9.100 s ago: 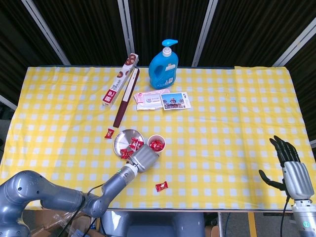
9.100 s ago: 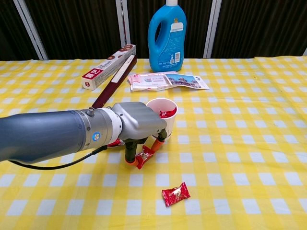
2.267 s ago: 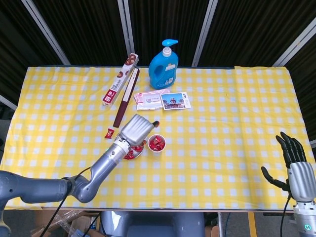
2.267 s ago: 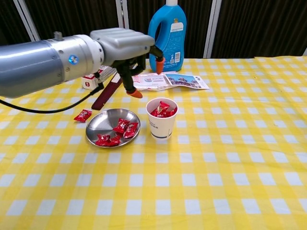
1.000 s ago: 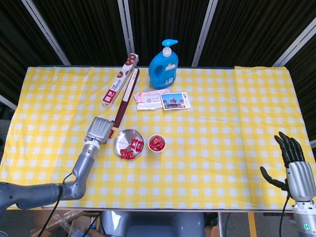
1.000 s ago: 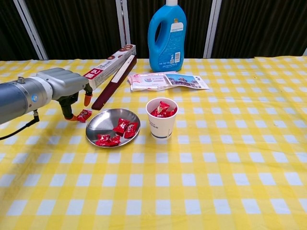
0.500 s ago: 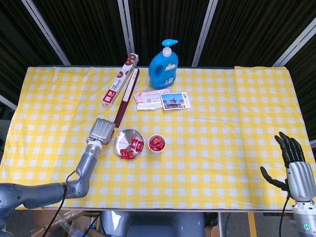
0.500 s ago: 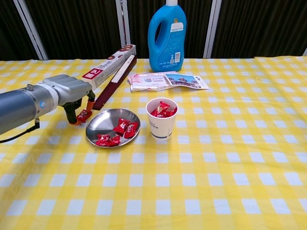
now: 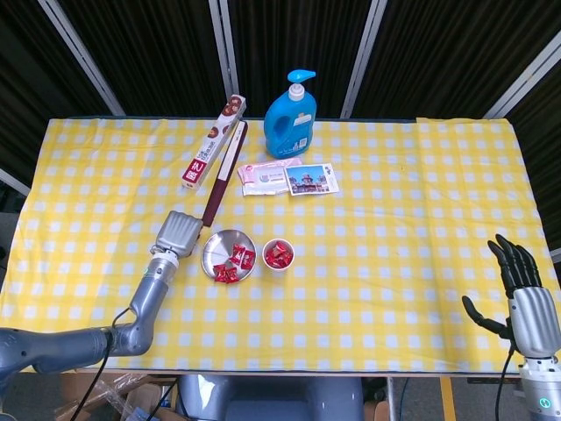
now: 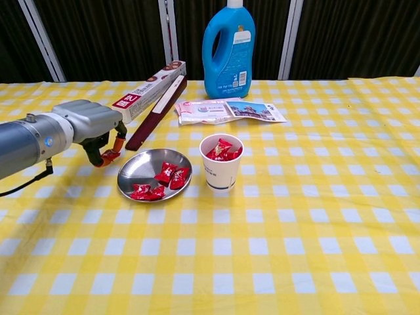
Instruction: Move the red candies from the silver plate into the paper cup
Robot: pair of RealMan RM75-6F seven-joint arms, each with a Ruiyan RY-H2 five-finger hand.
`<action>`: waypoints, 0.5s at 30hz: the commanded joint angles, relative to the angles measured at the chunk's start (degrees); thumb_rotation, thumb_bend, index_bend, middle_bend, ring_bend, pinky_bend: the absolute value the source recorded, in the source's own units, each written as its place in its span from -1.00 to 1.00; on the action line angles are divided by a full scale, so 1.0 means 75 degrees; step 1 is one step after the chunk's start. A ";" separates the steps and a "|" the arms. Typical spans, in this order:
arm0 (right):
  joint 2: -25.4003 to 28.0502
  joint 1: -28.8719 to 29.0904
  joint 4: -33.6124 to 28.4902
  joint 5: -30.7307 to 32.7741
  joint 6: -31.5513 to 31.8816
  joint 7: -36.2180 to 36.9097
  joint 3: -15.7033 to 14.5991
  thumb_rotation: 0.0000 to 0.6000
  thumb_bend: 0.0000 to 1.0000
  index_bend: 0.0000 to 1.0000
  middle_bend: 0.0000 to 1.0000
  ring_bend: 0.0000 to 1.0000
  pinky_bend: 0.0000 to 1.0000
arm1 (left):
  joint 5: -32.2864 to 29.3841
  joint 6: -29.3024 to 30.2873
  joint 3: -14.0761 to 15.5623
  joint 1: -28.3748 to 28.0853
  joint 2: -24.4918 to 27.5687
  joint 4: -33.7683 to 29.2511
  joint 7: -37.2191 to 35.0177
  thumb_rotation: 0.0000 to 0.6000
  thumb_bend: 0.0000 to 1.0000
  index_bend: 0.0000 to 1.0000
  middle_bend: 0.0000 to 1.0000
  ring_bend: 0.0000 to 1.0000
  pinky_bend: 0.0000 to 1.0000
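Stray red candy (image 10: 111, 156) beside the silver plate (image 10: 135, 168), loose on the cloth a second ago, now pinched in the left hand (image 10: 98, 134) and apparently lifted slightly, orange fingertips (image 10: 119, 140) clamped on it. Meant one more piece bound for the paper cup (image 10: 221, 163), already part-filled. Several red candies (image 10: 170, 175) left on the plate. Right hand (image 9: 523, 309) idle at the table's right edge, fingers spread, holding nothing.
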 commanded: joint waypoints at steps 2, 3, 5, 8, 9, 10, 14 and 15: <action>-0.0003 0.0009 0.0000 0.0006 -0.0016 -0.0006 0.0004 1.00 -0.28 -1.00 -1.00 -1.00 -1.00 | 0.0292 0.0469 -0.0187 -0.0063 0.0894 -0.1227 0.0346 1.00 -0.14 0.13 0.80 0.91 1.00; -0.0005 0.0013 -0.0002 0.0009 -0.0021 -0.0008 0.0006 1.00 -0.28 -1.00 -1.00 -1.00 -1.00 | 0.0313 0.0527 -0.0248 -0.0087 0.1031 -0.1468 0.0382 1.00 -0.14 0.13 0.80 0.91 1.00; -0.0007 0.0017 -0.0004 0.0013 -0.0033 -0.0020 0.0006 1.00 -0.28 -1.00 -1.00 -1.00 -1.00 | 0.0402 0.0625 -0.0432 -0.0154 0.1217 -0.1919 0.0346 1.00 -0.14 0.11 0.80 0.91 1.00; -0.0022 0.0022 0.0001 0.0008 -0.0038 -0.0057 0.0004 1.00 -0.28 -1.00 -1.00 -1.00 -1.00 | 0.0664 0.0683 -0.0631 -0.0277 0.1285 -0.2419 0.0222 1.00 -0.15 0.06 0.80 0.91 1.00; -0.0025 0.0023 0.0003 0.0009 -0.0037 -0.0062 0.0007 1.00 -0.28 -1.00 -1.00 -1.00 -1.00 | 0.0705 0.0690 -0.0645 -0.0298 0.1268 -0.2454 0.0212 1.00 -0.16 0.05 0.80 0.91 1.00; -0.0024 0.0025 -0.0002 0.0012 -0.0032 -0.0065 0.0015 1.00 -0.28 -1.00 -1.00 -1.00 -1.00 | 0.0786 0.0680 -0.0670 -0.0346 0.1220 -0.2504 0.0193 1.00 -0.18 0.03 0.80 0.91 1.00; -0.0024 0.0015 -0.0001 0.0035 -0.0022 -0.0053 0.0022 1.00 -0.28 -1.00 -1.00 -1.00 -1.00 | 0.0971 0.0573 -0.0730 -0.0673 0.0764 -0.2584 0.0340 1.00 -0.20 0.02 0.80 0.91 1.00; -0.0020 0.0013 -0.0001 0.0040 -0.0022 -0.0046 0.0023 1.00 -0.28 -1.00 -1.00 -1.00 -1.00 | 0.0959 0.0569 -0.0740 -0.0741 0.0631 -0.2560 0.0392 1.00 -0.20 0.02 0.80 0.91 1.00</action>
